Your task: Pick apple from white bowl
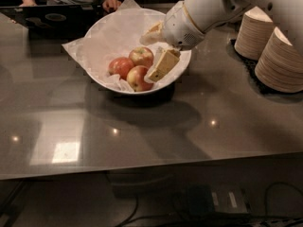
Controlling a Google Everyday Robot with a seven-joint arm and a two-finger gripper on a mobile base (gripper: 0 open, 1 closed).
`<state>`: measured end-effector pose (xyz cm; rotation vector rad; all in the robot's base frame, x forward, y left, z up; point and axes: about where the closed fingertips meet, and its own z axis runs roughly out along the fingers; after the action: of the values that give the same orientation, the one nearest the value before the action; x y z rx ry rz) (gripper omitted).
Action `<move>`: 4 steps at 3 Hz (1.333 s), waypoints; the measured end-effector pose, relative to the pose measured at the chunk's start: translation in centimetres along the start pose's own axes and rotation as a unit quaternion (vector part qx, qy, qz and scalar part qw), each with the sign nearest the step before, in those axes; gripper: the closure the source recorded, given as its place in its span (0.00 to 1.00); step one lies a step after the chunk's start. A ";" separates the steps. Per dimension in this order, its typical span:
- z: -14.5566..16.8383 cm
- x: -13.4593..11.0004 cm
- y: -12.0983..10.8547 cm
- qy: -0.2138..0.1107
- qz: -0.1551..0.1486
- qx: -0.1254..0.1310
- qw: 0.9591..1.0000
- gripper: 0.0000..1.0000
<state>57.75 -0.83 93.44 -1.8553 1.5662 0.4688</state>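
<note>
Apple (138,78) sits front-most in white bowl (156,86), low on paper liner (109,32). Darker apple (120,66) touching at 10 o'clock, pale-topped apple (142,56) at 12. Gripper (158,48) over bowl's right half, fingers spread apart, lower one just beside apple. From gripper, apple lies at 7 o'clock: short drop down-left, I'd say.

Cannot see right rim of white bowl (110,36) behind gripper (149,57) above it, right edge of apple (136,78) behind fingers (164,64), or far edge of stacked bowls (280,63) past the right border.
</note>
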 end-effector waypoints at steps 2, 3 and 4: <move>3.4 1.4 -0.7 0.008 0.019 -0.030 0.999 0.38; 4.1 2.1 -0.8 0.011 0.027 -0.036 0.999 0.36; 4.1 2.1 -0.8 0.011 0.027 -0.036 0.999 0.36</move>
<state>59.57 0.49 89.34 -1.8813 1.6363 0.5380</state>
